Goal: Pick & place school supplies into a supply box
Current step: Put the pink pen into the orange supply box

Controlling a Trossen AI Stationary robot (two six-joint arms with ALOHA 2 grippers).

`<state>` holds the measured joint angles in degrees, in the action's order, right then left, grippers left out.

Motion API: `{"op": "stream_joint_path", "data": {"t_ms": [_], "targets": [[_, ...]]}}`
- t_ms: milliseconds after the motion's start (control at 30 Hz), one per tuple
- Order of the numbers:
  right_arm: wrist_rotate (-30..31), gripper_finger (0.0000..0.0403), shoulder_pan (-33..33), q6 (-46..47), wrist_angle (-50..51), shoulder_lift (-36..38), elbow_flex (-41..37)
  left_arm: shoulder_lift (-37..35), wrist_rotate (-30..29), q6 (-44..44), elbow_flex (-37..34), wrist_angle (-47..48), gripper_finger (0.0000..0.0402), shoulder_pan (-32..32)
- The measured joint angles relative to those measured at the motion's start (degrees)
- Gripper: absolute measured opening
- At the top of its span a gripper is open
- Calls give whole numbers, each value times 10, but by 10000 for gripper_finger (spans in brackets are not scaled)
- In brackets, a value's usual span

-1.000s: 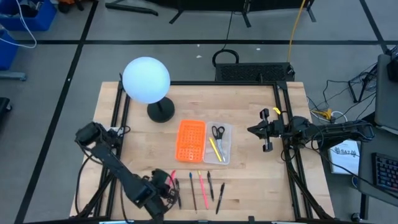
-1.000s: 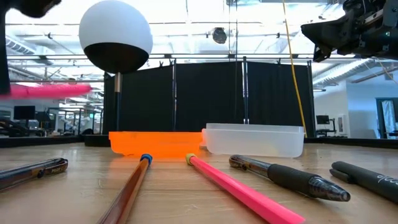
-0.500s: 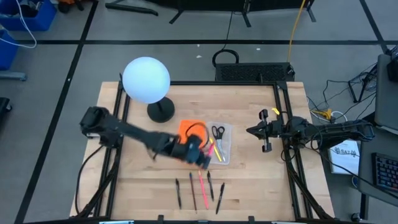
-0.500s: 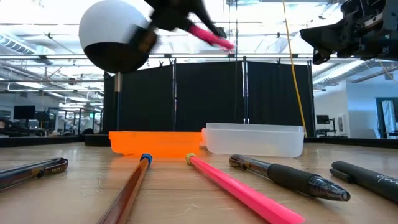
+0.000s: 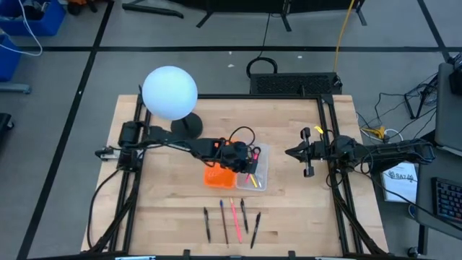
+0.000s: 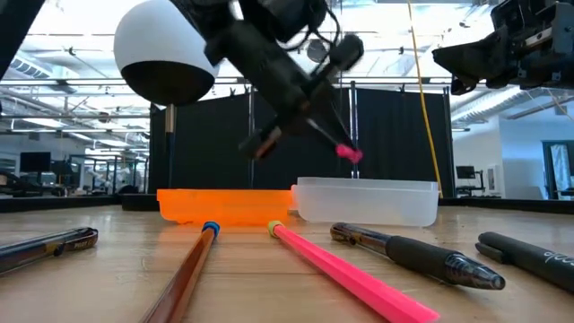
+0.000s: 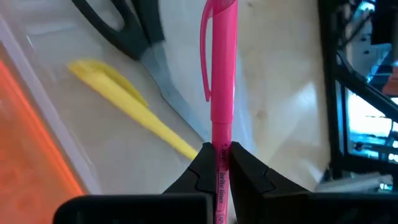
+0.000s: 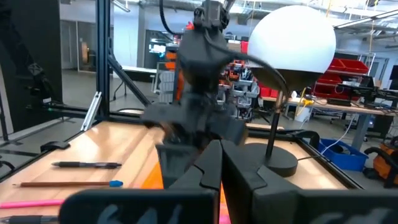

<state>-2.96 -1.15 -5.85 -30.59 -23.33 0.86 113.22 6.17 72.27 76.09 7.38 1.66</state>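
Note:
My left gripper (image 5: 244, 160) hangs over the clear supply box (image 5: 262, 175), shut on a pink pen (image 7: 222, 74). In the low view the pen's free end (image 6: 350, 153) points down, just above the box (image 6: 368, 203). The box holds black-handled scissors (image 7: 124, 25) and a yellow pen (image 7: 137, 106), both lying flat on its floor. An orange perforated tray (image 5: 215, 175) joins the box on its left. Several pens and pencils (image 5: 232, 220) lie on the table near the front edge. My right gripper (image 5: 291, 152) waits shut, raised near the table's right edge. My left gripper pinches the pink pen's barrel (image 7: 222, 167) between its two fingertips, at the end away from the clipped cap. The fingers slant down from the table's left, and the pen runs on forward in line with them. The pen is tilted, cap end lowest, clear of the box.
A lamp with a white globe (image 5: 170, 92) and a dark round base (image 5: 188, 129) stands at the far left. Black frame rails (image 5: 326, 137) run along the table's left and right sides. Bare wood lies between the box and the row of pens.
My left gripper has carried the pink pen from the table's near left corner up and toward the far right, to above the supply box. It has turned and tipped, so the pen, level before, now slants down toward the box. It has stayed shut.

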Motion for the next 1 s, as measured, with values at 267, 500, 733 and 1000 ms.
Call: {"op": "stream_joint_path", "data": {"t_ms": [267,500,733,1000], "targets": [[1,0,0,-9,-1,0,0,34,3,1,0,1,22,-11],[0,0,0,-9,-5,0,0,35,-2,-8,0,5,22,-11],[-1,0,0,-9,-5,0,0,35,-3,-6,0,5,44,-11],[-1,0,0,-8,-5,0,0,35,-22,-6,0,15,81,-8]]}}
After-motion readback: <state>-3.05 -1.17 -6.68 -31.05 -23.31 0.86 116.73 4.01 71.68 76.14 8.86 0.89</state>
